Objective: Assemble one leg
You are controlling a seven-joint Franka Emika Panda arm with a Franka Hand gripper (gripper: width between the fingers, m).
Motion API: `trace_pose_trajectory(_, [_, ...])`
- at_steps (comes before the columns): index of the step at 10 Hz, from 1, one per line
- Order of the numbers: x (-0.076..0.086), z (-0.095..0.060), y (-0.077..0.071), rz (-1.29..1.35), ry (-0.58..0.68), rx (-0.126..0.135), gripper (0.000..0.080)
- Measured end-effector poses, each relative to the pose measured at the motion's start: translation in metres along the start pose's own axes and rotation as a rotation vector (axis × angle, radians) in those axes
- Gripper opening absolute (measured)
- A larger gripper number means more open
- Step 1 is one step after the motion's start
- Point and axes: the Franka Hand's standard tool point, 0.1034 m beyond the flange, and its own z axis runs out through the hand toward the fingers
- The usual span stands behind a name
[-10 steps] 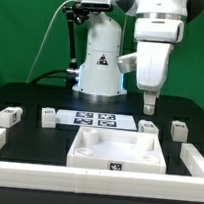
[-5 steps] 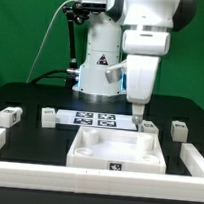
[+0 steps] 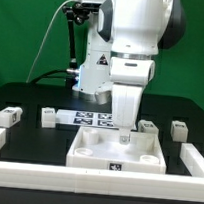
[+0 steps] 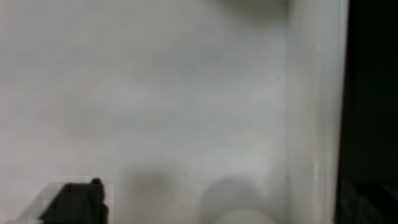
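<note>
Just above the white tray (image 3: 93,157), near its back wall, gripper (image 3: 125,137) hangs; jaws are open. Leg (image 3: 178,129) sits apart from tray.

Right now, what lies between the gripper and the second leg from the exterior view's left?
The marker board lies between gripper and leg, per the exterior view.

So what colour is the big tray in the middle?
White. The tray shows best in the exterior view.

Gripper (image 3: 124,135): low over the white tray part (image 3: 90,154), jaws open.
Exterior view's left: outer leg (image 3: 8,115), inner leg (image 3: 50,115).
Exterior view's right: far leg (image 3: 177,128).
Marker board (image 3: 89,117): behind the tray part.
</note>
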Motion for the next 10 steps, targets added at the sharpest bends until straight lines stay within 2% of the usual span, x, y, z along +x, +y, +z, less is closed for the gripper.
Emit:
trace_pose_trajectory(9, [-0.0002,-0.0002,-0.0001,0.0,0.0,0.0,0.065])
trace_pose_trajectory(10, [-0.0019,0.0065,-0.0039,0.003,-0.001,0.014,0.065])
